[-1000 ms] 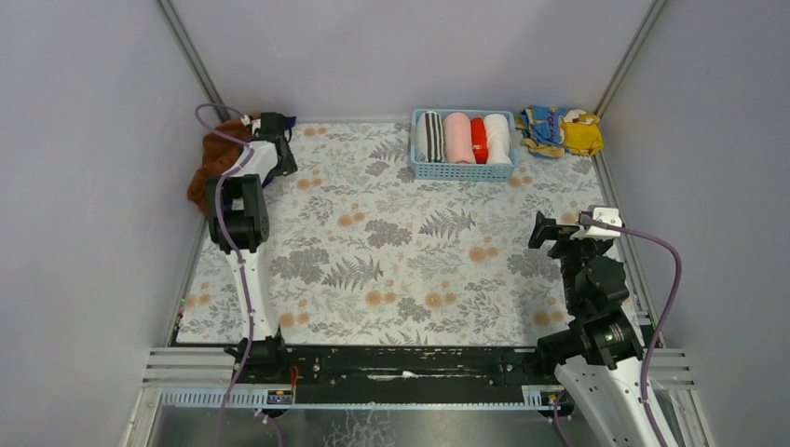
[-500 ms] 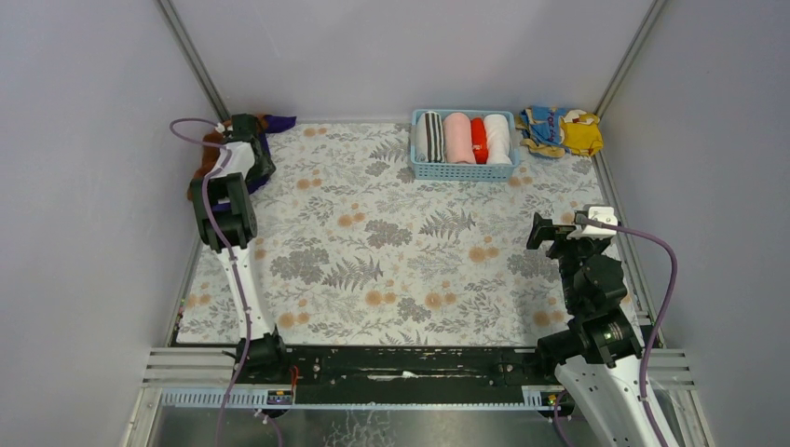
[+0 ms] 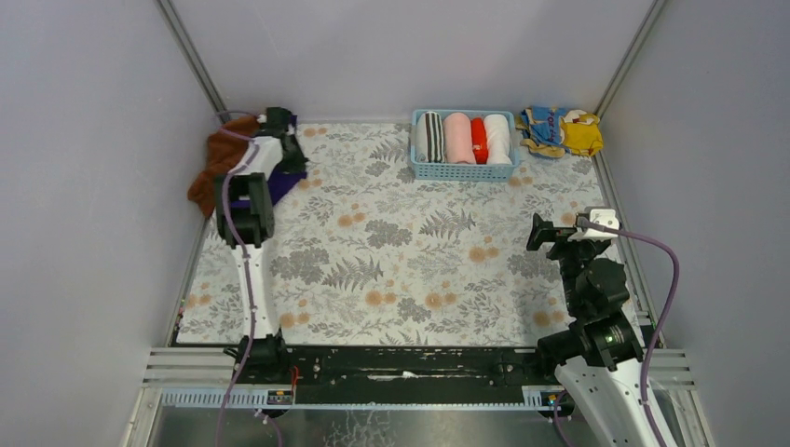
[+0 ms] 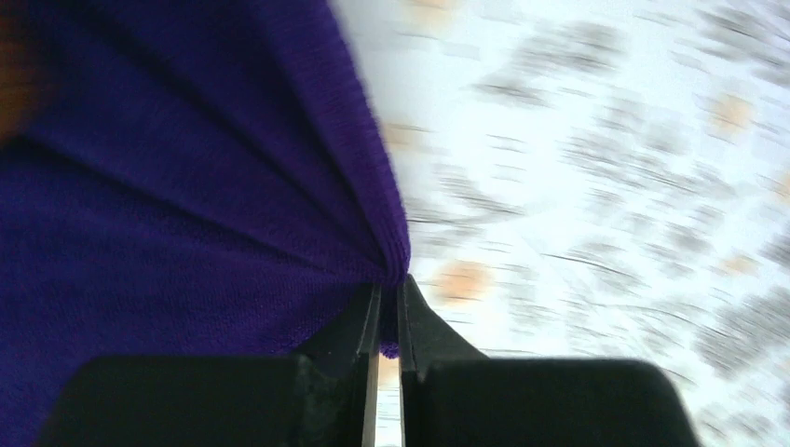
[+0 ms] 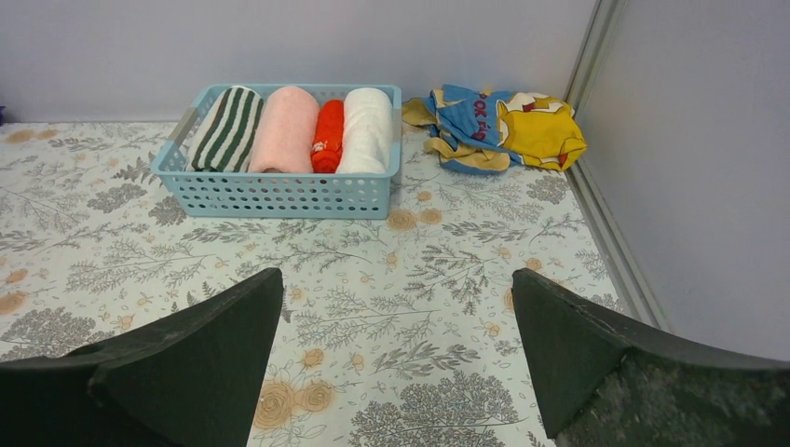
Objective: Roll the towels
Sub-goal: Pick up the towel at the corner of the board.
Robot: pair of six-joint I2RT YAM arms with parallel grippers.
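Soft, even light fills the overhead view: the grey-and-orange floral tablecloth [image 3: 419,251] shows no hard shadows or glare, and detail stays crisp to the edges. The left wrist view is poor: the same cloth is overexposed almost to white and smeared into streaks, while the deep purple fabric [image 4: 168,214] is sharper, its weave readable, darkening toward the upper left corner. The right wrist view is bright and sharp; the light blue perforated plastic basket [image 5: 279,196] casts only a faint shadow.
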